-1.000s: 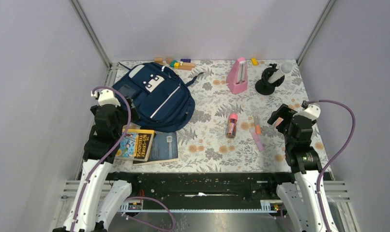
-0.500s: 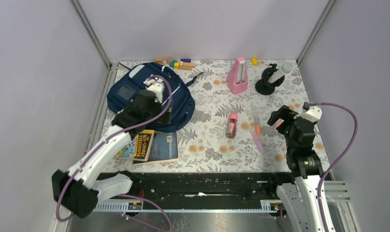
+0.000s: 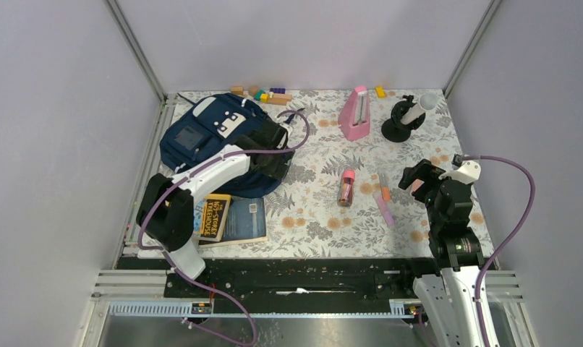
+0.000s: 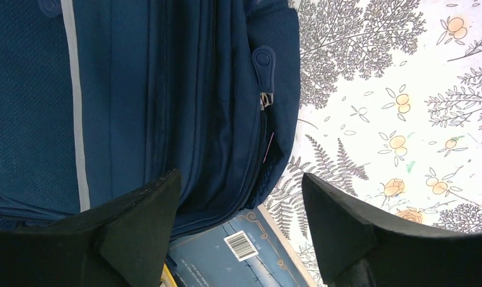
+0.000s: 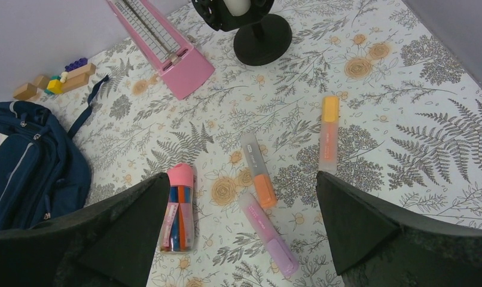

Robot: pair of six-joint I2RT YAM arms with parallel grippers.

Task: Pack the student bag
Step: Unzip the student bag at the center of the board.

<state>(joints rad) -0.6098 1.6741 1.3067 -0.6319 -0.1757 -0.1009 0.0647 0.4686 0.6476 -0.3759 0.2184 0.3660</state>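
Observation:
The student bag (image 3: 202, 141), navy with thin white stripes and a white patch, lies at the back left of the table. My left gripper (image 3: 275, 148) reaches over the bag's right side, open and holding nothing. In the left wrist view the left gripper (image 4: 240, 179) hangs above the bag's (image 4: 137, 101) zipped edge, with the zipper pull (image 4: 264, 95) just ahead. A blue book (image 4: 244, 251) shows under the jaws. My right gripper (image 3: 417, 177) hovers open at the right, and the right gripper (image 5: 241, 179) looks down on loose pens.
A yellow book (image 3: 213, 215) and a blue book (image 3: 244, 220) lie in front of the bag. A pink-capped pen tube (image 5: 179, 206) and three highlighters (image 5: 259, 176) lie mid-table. A pink wedge-shaped object (image 3: 356, 114), a black stand (image 3: 403, 119) and toy blocks (image 3: 263, 94) stand at the back.
My left arm has swung from the near left edge out across the bag to its right side. The right arm has hardly moved.

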